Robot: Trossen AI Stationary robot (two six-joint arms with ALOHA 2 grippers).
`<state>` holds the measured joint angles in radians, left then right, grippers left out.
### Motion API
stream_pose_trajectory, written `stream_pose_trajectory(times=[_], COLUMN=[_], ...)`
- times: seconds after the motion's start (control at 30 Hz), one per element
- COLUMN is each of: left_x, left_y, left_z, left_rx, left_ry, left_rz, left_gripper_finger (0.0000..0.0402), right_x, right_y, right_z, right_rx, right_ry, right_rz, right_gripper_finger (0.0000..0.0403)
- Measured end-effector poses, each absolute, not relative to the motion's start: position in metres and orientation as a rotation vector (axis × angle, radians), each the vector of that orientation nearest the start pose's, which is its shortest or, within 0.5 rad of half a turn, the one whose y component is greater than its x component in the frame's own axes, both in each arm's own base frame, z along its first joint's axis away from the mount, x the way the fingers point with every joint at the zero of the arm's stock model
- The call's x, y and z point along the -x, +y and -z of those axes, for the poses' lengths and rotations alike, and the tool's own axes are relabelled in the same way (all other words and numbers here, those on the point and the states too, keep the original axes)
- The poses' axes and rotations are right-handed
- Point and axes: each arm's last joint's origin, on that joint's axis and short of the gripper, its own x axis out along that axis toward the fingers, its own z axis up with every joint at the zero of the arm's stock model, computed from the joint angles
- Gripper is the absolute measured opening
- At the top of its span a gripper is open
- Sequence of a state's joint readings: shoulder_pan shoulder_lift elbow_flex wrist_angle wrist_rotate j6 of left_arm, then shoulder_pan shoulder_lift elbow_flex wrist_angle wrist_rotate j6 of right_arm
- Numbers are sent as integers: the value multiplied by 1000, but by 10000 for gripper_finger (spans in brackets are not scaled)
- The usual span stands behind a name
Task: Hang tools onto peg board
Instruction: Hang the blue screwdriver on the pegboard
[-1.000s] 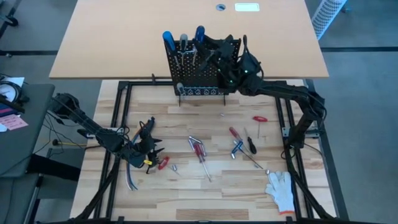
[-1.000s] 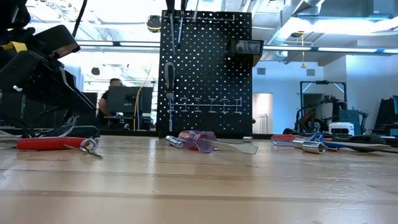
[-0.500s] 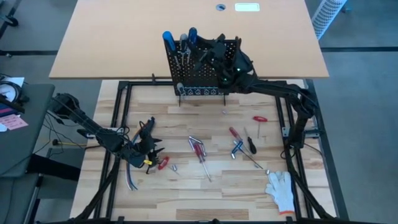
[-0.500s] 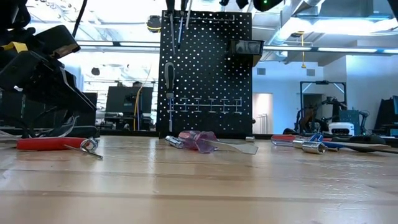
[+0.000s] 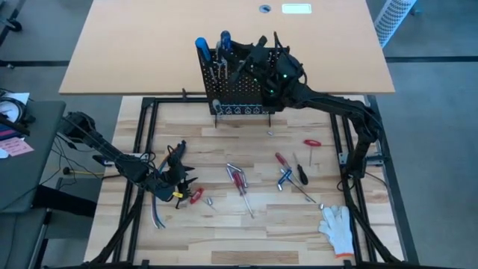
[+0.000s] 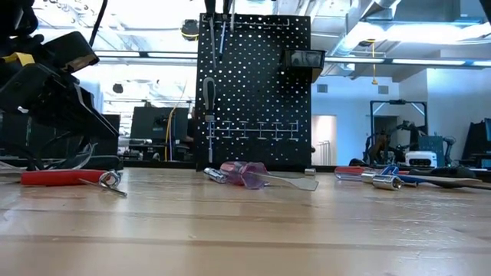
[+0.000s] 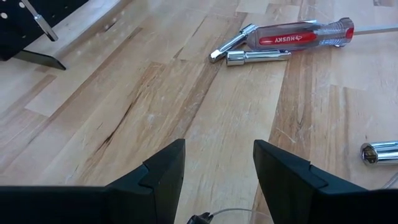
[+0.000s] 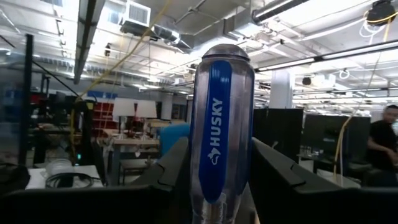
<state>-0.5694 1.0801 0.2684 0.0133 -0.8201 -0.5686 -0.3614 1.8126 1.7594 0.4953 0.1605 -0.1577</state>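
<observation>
Wooden tabletop (image 5: pixel 246 224), high view. Lower left: left gripper (image 5: pixel 179 175), jaws released, nothing between them, low over the wood. Centre: loose tools, among them a red-handled screwdriver (image 5: pixel 239 179). Upper centre: peg board (image 5: pixel 239 93), upright, screwdrivers hung on it. Just right: right gripper (image 5: pixel 243 60) at the board's top, jaws grasping a blue screwdriver (image 8: pixel 221 124). Lower right: white glove (image 5: pixel 337 226).

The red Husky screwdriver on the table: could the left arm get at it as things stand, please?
Probably yes. The left gripper is open and empty, low over the wood, and bare table lies between it and the red Husky screwdriver.
</observation>
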Motion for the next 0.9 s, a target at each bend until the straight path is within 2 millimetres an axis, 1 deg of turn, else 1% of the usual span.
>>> stream_pose_trajectory(times=[0.13,0.37,0.7,0.9], left_x=[-154,-154,-154,-154], left_y=[-73,-73,-74,-74], left_z=[-137,-137,-137,-137], left_rx=[36,37,40,42], left_ry=[517,521,526,527], left_rz=[-395,-391,-382,-381], left_gripper_finger=[185,185,185,185], right_x=[-389,-389,-388,-389], right_y=[-151,-152,-153,-150], right_z=[-454,-452,-452,-452], right_rx=[195,218,247,291], right_ry=[-387,-359,-341,-320], right_rz=[542,550,626,659], right_gripper_finger=[127,127,127,127])
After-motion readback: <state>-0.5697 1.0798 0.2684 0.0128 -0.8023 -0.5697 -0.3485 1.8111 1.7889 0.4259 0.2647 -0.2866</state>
